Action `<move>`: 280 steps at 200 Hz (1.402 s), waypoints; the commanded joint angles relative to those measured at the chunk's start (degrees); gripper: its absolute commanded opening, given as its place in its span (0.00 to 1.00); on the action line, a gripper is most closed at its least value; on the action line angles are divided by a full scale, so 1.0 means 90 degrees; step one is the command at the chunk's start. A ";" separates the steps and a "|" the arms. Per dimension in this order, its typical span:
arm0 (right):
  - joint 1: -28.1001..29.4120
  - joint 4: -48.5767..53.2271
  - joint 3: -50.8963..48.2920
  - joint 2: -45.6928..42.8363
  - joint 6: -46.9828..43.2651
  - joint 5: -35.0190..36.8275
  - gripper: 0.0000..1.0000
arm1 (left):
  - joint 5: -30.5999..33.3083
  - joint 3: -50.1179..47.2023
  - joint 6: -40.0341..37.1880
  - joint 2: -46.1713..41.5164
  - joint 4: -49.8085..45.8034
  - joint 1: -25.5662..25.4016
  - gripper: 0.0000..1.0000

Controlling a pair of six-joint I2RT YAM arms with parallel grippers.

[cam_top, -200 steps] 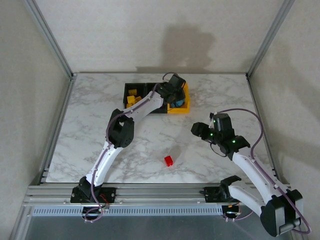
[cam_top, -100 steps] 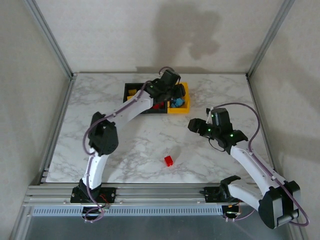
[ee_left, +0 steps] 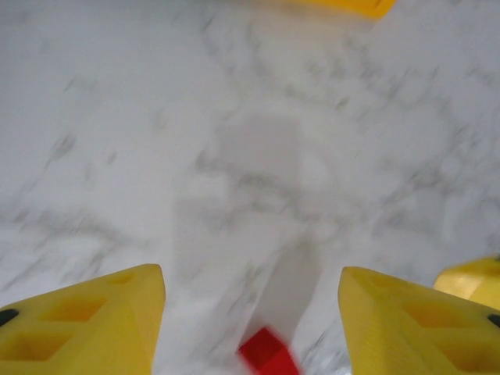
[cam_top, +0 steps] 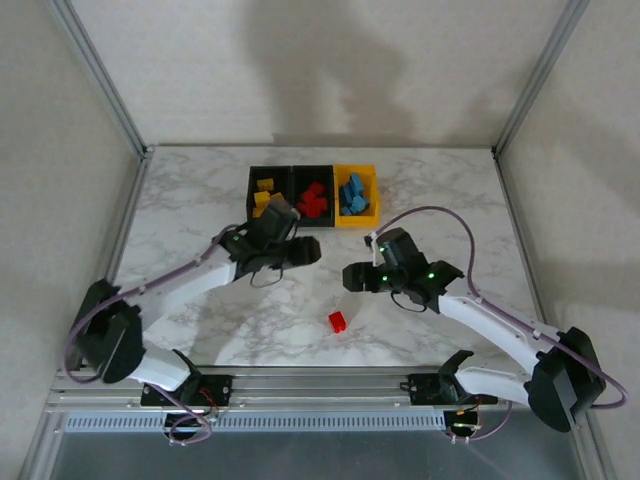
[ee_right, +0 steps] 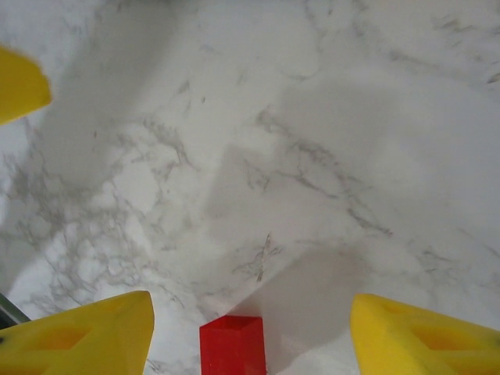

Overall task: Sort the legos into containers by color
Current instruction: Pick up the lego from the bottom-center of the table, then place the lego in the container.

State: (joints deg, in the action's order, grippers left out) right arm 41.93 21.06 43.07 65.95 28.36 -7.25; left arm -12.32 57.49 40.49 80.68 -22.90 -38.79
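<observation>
One red lego (cam_top: 338, 321) lies alone on the marble table, near the front. My left gripper (cam_top: 305, 250) hovers behind and left of it, open. In the left wrist view the brick (ee_left: 269, 355) shows blurred at the bottom edge between the yellow fingers (ee_left: 86, 320), with nothing held. My right gripper (cam_top: 355, 278) hangs just behind the brick, also open. The right wrist view has the brick (ee_right: 232, 345) low between its fingers (ee_right: 426, 336), untouched. The containers stand at the back: a black bin (cam_top: 262, 178) with yellow legos, a black bin (cam_top: 297, 180) with red ones, a yellow bin (cam_top: 372, 200) with blue ones.
The two grippers are close together over the table's middle; a yellow finger of the other gripper (ee_right: 19, 82) shows at the upper left of the right wrist view. Metal frame posts (cam_top: 100, 80) and a front rail (cam_top: 320, 385) bound the table.
My left arm has drawn back from over the bins to the table's middle. The right gripper has moved left toward the red lego. Both jaws have widened.
</observation>
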 commanded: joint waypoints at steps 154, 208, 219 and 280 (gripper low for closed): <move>0.2265 0.1037 0.0930 0.2808 0.0462 0.1524 0.44 | -0.0519 -0.2295 0.0379 -0.2041 -0.0466 0.0436 0.65; 0.1921 0.1217 0.1774 0.2623 0.0261 0.1848 0.30 | -0.0402 -0.2317 0.0750 -0.2302 0.0035 0.0610 0.65; 0.1695 0.1168 0.2041 0.2654 0.0131 0.1813 0.30 | -0.0275 -0.2280 0.0872 -0.2412 0.0140 0.0692 0.65; 0.0457 0.1024 0.4441 0.3897 -0.0405 0.1412 0.30 | 0.0039 -0.1843 0.1175 -0.2717 0.0312 0.1347 0.65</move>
State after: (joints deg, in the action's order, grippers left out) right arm 49.08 30.41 75.66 95.46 27.38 6.57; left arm -14.46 37.91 49.39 57.28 -21.41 -28.84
